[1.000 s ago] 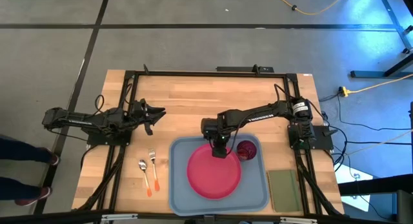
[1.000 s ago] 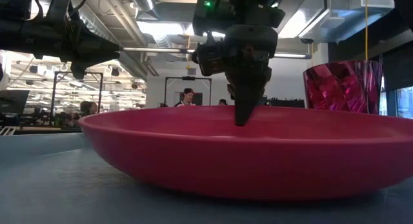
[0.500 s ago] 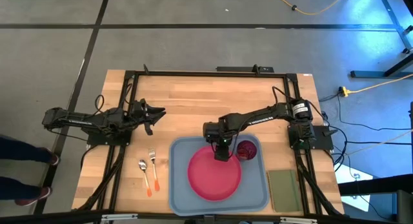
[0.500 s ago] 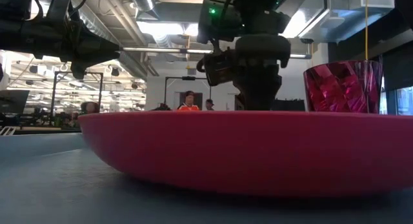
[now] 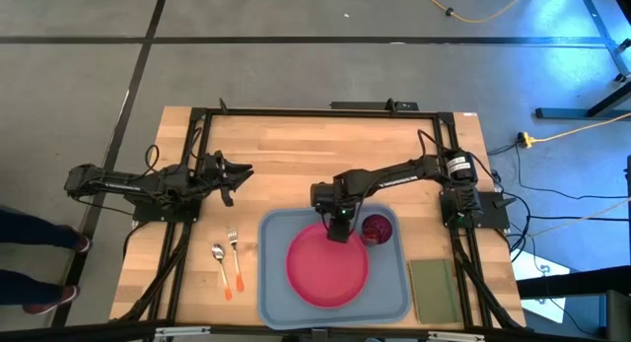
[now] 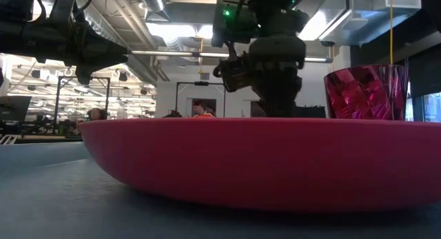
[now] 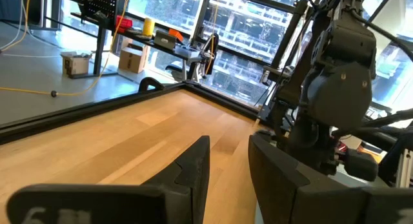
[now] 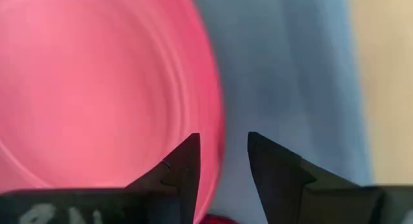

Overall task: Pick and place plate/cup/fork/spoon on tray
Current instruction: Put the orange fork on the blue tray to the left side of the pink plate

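The pink-red plate (image 5: 327, 265) lies flat in the light blue tray (image 5: 271, 283). My right gripper (image 8: 223, 159) stands open over the plate's far rim (image 8: 218, 114), one finger on either side of it; I cannot tell whether it touches. In the low view the rim hides its fingertips. The dark red cup (image 5: 376, 229) stands upright in the tray's far right corner, just right of that gripper. The fork (image 5: 235, 251) and the spoon (image 5: 221, 265) lie side by side on the wood, left of the tray. My left gripper (image 5: 240, 174) waits open above the table's far left part.
An olive green pad (image 5: 432, 288) lies on the table right of the tray, at the near edge. Black frame rails run along the table's far and side edges. Bare wood lies between the two arms at the far side.
My right gripper has opened and let go of the plate's far rim, staying above it. The plate's far side, held slightly raised a second ago, has come down and the plate now lies flat in the tray.
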Tool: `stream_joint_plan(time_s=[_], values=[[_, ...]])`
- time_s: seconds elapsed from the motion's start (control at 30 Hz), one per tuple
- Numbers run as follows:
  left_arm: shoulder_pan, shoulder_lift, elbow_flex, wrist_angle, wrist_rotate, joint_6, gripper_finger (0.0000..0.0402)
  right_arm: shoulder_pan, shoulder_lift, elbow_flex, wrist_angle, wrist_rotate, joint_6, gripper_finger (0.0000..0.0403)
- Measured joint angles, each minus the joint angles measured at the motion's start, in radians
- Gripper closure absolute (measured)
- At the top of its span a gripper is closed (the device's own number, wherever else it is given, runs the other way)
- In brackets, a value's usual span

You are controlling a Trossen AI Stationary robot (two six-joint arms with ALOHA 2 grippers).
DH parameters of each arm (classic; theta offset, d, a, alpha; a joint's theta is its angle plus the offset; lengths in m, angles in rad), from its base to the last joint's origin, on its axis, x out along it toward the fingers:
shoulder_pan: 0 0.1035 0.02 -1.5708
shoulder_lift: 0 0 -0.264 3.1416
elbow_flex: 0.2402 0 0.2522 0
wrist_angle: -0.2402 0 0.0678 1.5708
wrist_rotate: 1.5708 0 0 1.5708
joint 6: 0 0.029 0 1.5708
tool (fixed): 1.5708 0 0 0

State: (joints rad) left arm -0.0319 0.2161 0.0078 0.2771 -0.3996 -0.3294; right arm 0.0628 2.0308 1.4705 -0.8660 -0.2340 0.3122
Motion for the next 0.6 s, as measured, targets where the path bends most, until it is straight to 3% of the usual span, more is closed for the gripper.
stream_joint_plan(time_s=[0.27,0.6], values=[[0.000,0.000,0.000,0.000,0.000,0.000,0.0302,0.001,0.000,0.139,-0.088,0.134,-0.030,0.0269],[0.000,0.000,0.000,0.000,0.000,0.000,0.0302,-0.007,0.000,0.323,-0.004,0.266,-0.028,0.0269]])
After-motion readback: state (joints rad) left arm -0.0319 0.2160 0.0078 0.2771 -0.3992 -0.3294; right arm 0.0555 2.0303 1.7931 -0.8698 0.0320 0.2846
